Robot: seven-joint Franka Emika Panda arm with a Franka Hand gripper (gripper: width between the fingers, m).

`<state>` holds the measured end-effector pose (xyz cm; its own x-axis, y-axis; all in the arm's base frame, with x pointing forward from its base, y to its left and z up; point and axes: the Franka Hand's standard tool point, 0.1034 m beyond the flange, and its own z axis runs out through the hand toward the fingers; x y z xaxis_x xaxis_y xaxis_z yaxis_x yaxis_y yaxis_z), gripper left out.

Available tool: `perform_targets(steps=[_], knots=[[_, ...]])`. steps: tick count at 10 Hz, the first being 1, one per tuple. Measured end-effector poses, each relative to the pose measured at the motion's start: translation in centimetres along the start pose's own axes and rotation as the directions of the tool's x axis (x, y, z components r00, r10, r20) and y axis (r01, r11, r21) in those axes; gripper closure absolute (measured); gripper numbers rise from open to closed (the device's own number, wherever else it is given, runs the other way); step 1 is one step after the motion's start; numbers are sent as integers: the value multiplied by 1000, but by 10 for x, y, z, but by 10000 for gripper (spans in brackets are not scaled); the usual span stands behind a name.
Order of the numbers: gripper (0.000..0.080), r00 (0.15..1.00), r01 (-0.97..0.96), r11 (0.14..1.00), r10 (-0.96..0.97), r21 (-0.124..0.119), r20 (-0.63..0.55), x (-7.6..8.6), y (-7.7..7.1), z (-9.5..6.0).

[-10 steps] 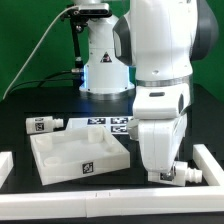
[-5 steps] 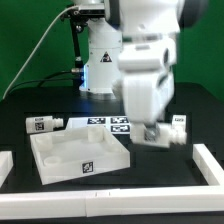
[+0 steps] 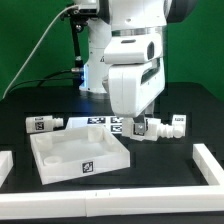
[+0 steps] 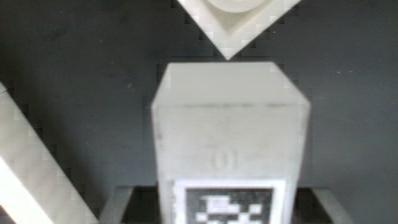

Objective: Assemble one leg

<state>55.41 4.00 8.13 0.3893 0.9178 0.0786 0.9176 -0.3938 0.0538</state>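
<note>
My gripper (image 3: 141,128) is shut on a leg (image 3: 163,127), a small white oblong block with a tag sticker, which sticks out toward the exterior view's right, well above the table. In the wrist view the leg (image 4: 228,125) fills the middle, with its tag between my gripper's (image 4: 228,205) dark fingers. A second leg (image 3: 43,124) lies at the exterior view's left, behind the large white square tray (image 3: 60,165). One corner of the tray (image 4: 231,22) points at the held leg's far end with a small gap between them.
The marker board (image 3: 103,122) lies behind the tray, partly hidden by my arm. White border rails run along the front (image 3: 110,208) and right (image 3: 206,162) of the table. The robot base (image 3: 98,62) stands at the back.
The arm has risen from the front right corner and moved back and toward the exterior view's left, carrying the leg with it. The tray and the other leg have not moved.
</note>
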Motion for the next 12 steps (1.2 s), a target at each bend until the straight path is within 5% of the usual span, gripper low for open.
perform_targets(steps=[1, 4, 5, 9, 10, 12], knots=[[515, 1000, -1, 1000, 1, -4, 1, -8, -10, -1], [515, 993, -100, 994, 98, 31, 57, -71, -63, -20], [515, 983, -169, 985, 166, 36, 73, -76, -75, -23], [515, 985, -159, 986, 155, 42, 73, -76, -76, -20], [515, 982, -181, 983, 178, 34, 64, -82, -85, -15], [515, 965, -256, 964, 250, 68, 84, -113, -129, 7]])
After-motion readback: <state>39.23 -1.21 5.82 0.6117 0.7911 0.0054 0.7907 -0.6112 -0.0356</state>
